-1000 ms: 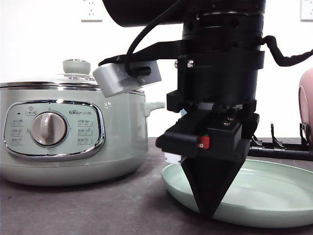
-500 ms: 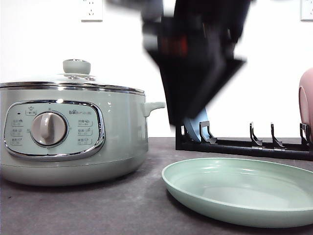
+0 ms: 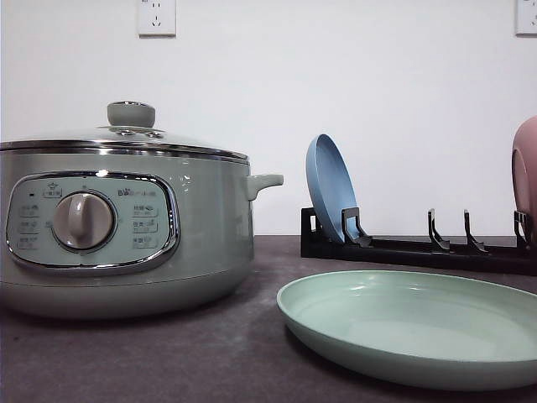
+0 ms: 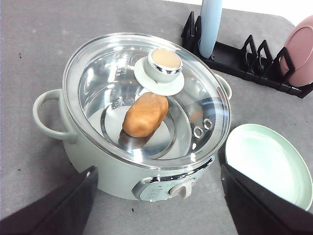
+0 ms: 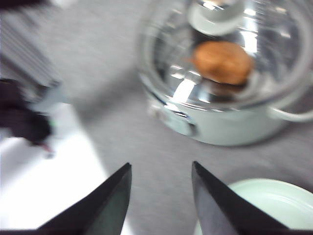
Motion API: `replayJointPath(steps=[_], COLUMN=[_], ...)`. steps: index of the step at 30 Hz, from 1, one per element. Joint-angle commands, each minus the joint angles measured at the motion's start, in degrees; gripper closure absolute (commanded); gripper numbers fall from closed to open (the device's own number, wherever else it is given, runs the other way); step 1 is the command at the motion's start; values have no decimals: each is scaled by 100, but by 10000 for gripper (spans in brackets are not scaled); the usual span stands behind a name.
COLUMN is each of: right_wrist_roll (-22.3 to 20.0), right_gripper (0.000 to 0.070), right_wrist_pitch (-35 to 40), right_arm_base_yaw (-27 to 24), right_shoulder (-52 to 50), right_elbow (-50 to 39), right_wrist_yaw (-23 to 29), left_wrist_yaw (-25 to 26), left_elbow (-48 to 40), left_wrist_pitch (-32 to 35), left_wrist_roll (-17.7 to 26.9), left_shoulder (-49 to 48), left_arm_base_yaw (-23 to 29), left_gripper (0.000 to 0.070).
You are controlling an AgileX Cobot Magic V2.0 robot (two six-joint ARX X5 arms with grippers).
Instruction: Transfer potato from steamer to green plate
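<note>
The steamer (image 3: 126, 227) stands on the left of the table with its glass lid (image 4: 146, 93) on. Through the glass I see the orange-brown potato (image 4: 145, 114) lying on the metal tray inside. The green plate (image 3: 419, 323) sits bare on the table to the right of the steamer. My left gripper (image 4: 157, 169) hovers above the steamer's front, open wide, with nothing between its fingers (image 4: 63, 205). The right gripper (image 5: 161, 165) is high over the table near the steamer (image 5: 230, 93), open and holding nothing; that view is blurred, with the potato (image 5: 221, 62) and the green plate (image 5: 259, 205) in it.
A black dish rack (image 3: 419, 250) stands behind the green plate, holding an upright blue plate (image 3: 329, 189) and a pink plate (image 3: 526, 168) at the right edge. The lid's knob (image 4: 165, 61) stands above the potato. The steamer has side handles (image 4: 46, 115).
The right arm, which hung low over the green plate and blocked the front view, has risen up and out of that view. Steamer and plate have not moved.
</note>
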Motion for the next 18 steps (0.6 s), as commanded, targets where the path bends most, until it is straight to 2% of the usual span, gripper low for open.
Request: replayJointPath(steps=[1,6,18], right_wrist_roll=[-48,-131,-240], right_gripper=[458,458,458], right_wrist_pitch=[19,-153,-254], right_arm_base_yaw=[-81,-296,-304], right_shoulder=[28,-2,0], right_elbow=[110,110,110], right_wrist_yaw=[-366,-505,-501], left_wrist_yaw=[33,33,33], left_elbow=[101,101,101], left_wrist_pitch=[55,9,16], left_wrist_roll=[31,30,26], left_shoulder=[31,31,38], left_arm_base_yaw=[0,0,0], left_gripper=[186,186,189])
